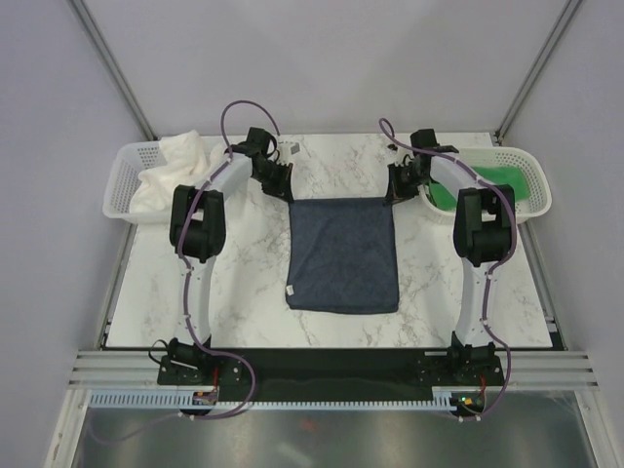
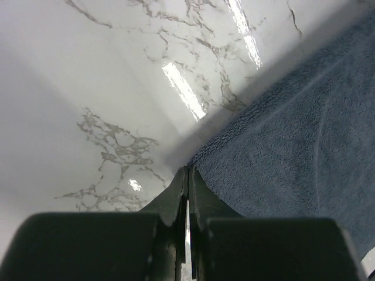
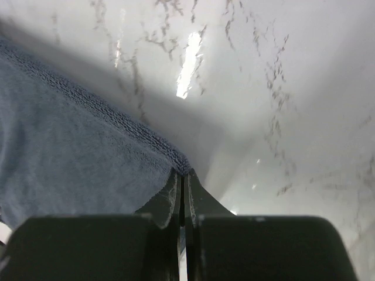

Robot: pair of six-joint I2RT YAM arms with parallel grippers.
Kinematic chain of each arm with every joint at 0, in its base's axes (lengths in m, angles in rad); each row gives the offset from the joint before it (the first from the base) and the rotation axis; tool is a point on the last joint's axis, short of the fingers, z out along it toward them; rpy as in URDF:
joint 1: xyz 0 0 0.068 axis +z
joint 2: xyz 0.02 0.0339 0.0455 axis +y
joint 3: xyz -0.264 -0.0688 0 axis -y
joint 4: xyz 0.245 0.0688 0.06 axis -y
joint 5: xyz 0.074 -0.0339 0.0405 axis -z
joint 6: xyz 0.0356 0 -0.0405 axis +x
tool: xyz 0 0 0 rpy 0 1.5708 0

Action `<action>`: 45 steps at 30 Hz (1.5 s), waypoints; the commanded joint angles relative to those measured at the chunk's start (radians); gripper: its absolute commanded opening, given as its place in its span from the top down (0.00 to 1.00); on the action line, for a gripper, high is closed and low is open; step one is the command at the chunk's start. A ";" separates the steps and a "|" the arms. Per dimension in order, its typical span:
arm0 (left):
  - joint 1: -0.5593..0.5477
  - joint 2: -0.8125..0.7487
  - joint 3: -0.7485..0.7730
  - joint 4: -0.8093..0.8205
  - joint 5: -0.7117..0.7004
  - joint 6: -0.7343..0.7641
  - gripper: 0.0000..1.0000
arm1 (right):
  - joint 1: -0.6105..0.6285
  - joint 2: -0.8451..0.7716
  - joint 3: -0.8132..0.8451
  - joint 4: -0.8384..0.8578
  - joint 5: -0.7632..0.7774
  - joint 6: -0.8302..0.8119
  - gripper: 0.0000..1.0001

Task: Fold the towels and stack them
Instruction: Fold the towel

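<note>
Navy towel: it lay flat, a near-square, in the middle of the counter between our two arms.
Left pincer: its jaws were pressed together on the towel's far left corner, with only the very tip of the cloth between them as far as we could tell.
Right pincer: closed the same way on the far right corner.
Other towels: the cream towel sat heaped in the left basket, and the green towel in the right basket.
Risk, slip: we judged both bites shallow, so a corner could pull free on the lift and drop.
Risk, skew: if one arm led, we judged the fold would land crooked or bunch.
Risk, drag: the glossy counter gave little friction, so the whole towel might slide.
Textures: the navy towel was looped terry, soft and limp, with a thick hemmed edge. The counter was hard, marble-veined and shiny. The baskets were stiff white mesh.
</note>
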 commanded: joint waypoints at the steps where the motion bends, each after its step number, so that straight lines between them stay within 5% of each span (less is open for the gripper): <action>1: 0.000 -0.127 0.020 -0.006 -0.105 -0.047 0.98 | 0.013 -0.209 -0.055 0.110 0.091 0.061 1.00; 10: -0.023 -0.506 -0.208 0.003 -0.164 -0.110 0.98 | 0.120 -0.603 -0.288 0.156 0.151 0.144 1.00; 18: -0.128 -1.065 -0.463 0.000 -0.253 -0.130 0.98 | 0.246 -1.062 -0.423 0.076 0.222 0.220 1.00; 26: -0.262 -1.285 -0.443 -0.226 -0.324 -0.225 0.98 | 0.252 -1.448 -0.581 0.126 0.026 0.317 1.00; 31: -0.293 -1.255 -0.370 -0.285 -0.425 -0.262 0.98 | 0.252 -1.469 -0.531 0.196 0.030 0.362 1.00; 38: -0.282 -0.950 -0.236 -0.278 -0.615 -0.213 0.98 | 0.252 -1.197 -0.556 0.320 0.177 0.333 1.00; 45: -0.112 -0.616 -0.095 -0.106 -0.536 -0.159 0.98 | 0.225 -0.834 -0.567 0.573 0.202 0.287 1.00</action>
